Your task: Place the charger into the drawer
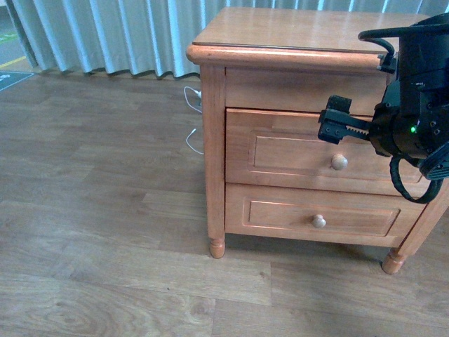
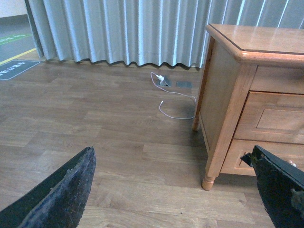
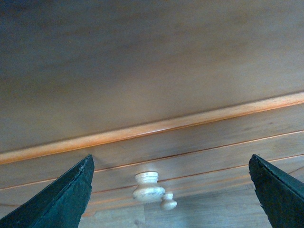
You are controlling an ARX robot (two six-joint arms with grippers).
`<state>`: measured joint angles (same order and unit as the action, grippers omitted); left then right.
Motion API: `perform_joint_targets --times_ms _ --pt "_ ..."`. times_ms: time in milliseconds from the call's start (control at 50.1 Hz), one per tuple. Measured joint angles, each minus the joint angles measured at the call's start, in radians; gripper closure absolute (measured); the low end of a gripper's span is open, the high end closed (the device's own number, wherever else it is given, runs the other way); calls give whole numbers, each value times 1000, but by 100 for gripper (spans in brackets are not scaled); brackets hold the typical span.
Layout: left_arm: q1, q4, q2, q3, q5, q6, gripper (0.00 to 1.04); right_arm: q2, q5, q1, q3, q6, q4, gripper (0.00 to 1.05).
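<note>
The drawer (image 1: 295,151) is the upper one of a light-brown nightstand and is closed, with a round wooden knob (image 1: 339,162). My right gripper (image 1: 332,121) hovers open just in front of the drawer face, a little above the knob. In the right wrist view the knob (image 3: 148,186) sits between and beyond the spread fingers, with the drawer panel (image 3: 213,152) behind it. My left gripper (image 2: 172,151) is open over the bare floor, left of the nightstand, and its view shows the drawer (image 2: 278,118) from the side. The charger is in the floor outlet by the curtain.
A lower drawer (image 1: 280,214) with its own knob (image 1: 319,221) sits beneath. The nightstand top (image 1: 302,31) is bare where it shows. Thin white cables (image 2: 175,102) lie on the wood floor by the curtain (image 1: 105,35). A turned leg (image 1: 217,246) stands at the front left corner.
</note>
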<state>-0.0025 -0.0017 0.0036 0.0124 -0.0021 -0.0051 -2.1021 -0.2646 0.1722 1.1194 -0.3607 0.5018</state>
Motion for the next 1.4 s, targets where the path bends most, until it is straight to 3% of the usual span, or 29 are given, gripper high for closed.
perform_joint_targets --times_ms 558,838,997,1157,1396 --pt "0 0 0 0 0 0 6 -34 -43 5 0 -6 83 8" --pt "0 0 0 0 0 0 6 27 71 -19 -65 51 93 8" --pt "0 0 0 0 0 0 6 204 171 -21 -169 90 32 8" --pt "0 0 0 0 0 0 6 388 201 -3 -272 146 -56 8" --pt "0 0 0 0 0 0 6 918 241 22 -523 217 -355 8"
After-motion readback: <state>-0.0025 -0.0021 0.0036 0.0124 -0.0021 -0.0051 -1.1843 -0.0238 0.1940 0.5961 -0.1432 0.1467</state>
